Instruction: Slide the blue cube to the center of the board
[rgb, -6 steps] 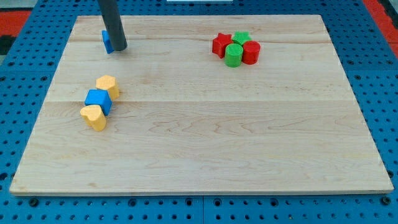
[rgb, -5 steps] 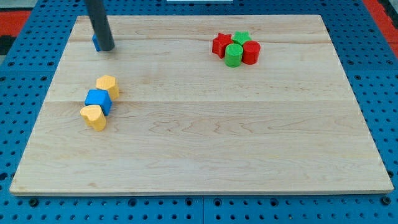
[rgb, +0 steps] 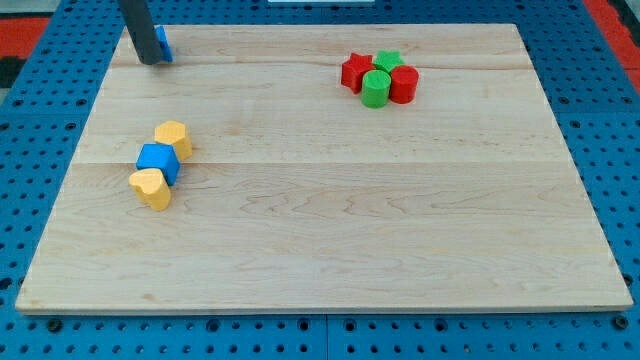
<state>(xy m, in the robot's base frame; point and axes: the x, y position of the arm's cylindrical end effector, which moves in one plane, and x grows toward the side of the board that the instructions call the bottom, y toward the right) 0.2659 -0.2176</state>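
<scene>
The blue cube (rgb: 158, 162) sits at the left of the wooden board (rgb: 330, 220), wedged between two yellow blocks, a hexagonal one above it to the right (rgb: 174, 137) and a heart-shaped one below it to the left (rgb: 151, 187). My tip (rgb: 150, 60) is near the board's top left corner, far above the blue cube. It touches the left side of a second blue block (rgb: 162, 44), mostly hidden behind the rod.
A cluster sits at the top right: a red star-like block (rgb: 354, 72), a green block (rgb: 388, 61), a green cylinder (rgb: 376, 88) and a red cylinder (rgb: 403, 84). A blue pegboard (rgb: 40, 120) surrounds the board.
My tip has moved left and up towards the top left corner. The small blue block beside it has gone the same way, from the rod's left side to its right.
</scene>
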